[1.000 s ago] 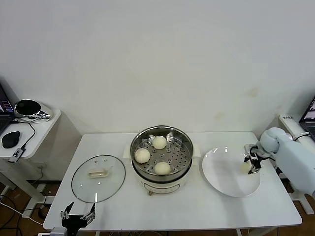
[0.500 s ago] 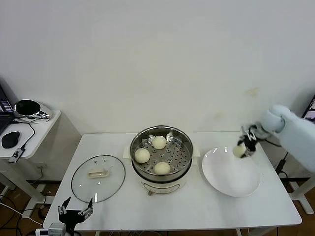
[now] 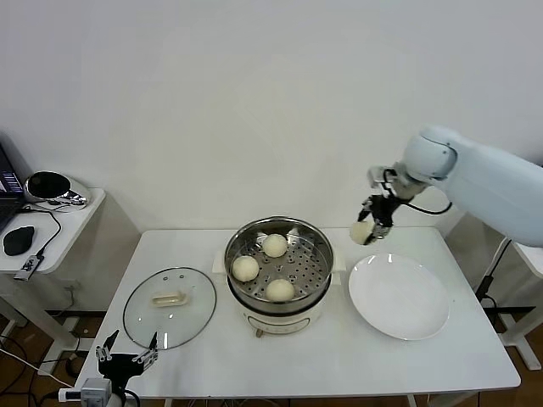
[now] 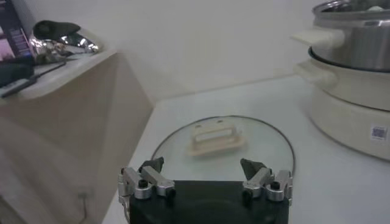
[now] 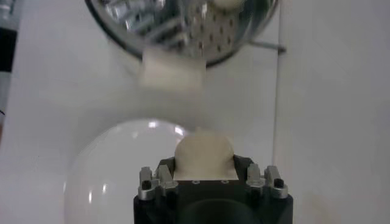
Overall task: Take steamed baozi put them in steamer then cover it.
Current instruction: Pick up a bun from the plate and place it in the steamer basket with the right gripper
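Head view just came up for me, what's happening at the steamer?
The right gripper holds a small round cream-white bun in the air, between the empty flat white plate and the round shiny steel steamer pot. Three buns already sit on its perforated tray. The clear glass lid lies on the table, with the open left gripper near it.

Steamer point(image 5: 183, 24) cut off, blurred in the right wrist view

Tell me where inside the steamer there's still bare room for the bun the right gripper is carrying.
The right gripper holds a baozi above the table, between steamer and plate. On the perforated tray, the right side is bare. The left, back and front are crowded by three buns.
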Controlling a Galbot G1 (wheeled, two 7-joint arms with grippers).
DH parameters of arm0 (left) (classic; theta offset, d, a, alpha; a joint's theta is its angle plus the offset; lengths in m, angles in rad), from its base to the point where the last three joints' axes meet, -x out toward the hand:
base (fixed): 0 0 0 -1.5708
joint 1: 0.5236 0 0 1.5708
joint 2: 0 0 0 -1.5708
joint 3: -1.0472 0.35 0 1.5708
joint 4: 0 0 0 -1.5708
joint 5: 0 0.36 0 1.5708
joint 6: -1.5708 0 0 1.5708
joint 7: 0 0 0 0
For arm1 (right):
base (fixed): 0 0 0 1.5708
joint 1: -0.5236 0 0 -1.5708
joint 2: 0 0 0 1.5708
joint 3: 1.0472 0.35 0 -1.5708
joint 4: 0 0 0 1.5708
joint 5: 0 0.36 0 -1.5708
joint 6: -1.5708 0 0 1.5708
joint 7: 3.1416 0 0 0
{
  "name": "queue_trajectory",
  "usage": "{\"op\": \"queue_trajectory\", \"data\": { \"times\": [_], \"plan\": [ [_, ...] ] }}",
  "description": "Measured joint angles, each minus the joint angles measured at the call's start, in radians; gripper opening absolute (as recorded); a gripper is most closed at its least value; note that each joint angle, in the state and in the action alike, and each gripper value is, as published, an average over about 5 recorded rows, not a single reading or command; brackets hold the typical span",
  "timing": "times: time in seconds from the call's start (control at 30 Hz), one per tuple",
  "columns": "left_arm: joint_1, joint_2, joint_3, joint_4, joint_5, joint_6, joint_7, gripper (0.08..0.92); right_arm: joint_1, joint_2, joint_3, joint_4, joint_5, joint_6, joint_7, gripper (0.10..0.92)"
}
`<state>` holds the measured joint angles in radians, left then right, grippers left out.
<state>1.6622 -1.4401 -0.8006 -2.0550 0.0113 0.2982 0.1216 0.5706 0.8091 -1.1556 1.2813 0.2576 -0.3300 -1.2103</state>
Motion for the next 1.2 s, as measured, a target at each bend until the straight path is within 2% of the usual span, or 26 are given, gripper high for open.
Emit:
{"op": "queue_trajectory", "data": {
  "times": [0.5, 1.2],
  "plan": [
    [-0.008, -0.008, -0.004, -0.013, -0.006, 0.0, 0.0, 0.823, 0.088, 0.157, -0.101, 0.006, 0.139, -0.071, 0.013, 0.605],
    [0.005, -0.012, -0.007, -0.03, -0.02, -0.002, -0.002, 0.823, -0.042, 0.304, -0.088, -0.061, 0.082, -0.135, 0.066, 0.602]
  ]
}}
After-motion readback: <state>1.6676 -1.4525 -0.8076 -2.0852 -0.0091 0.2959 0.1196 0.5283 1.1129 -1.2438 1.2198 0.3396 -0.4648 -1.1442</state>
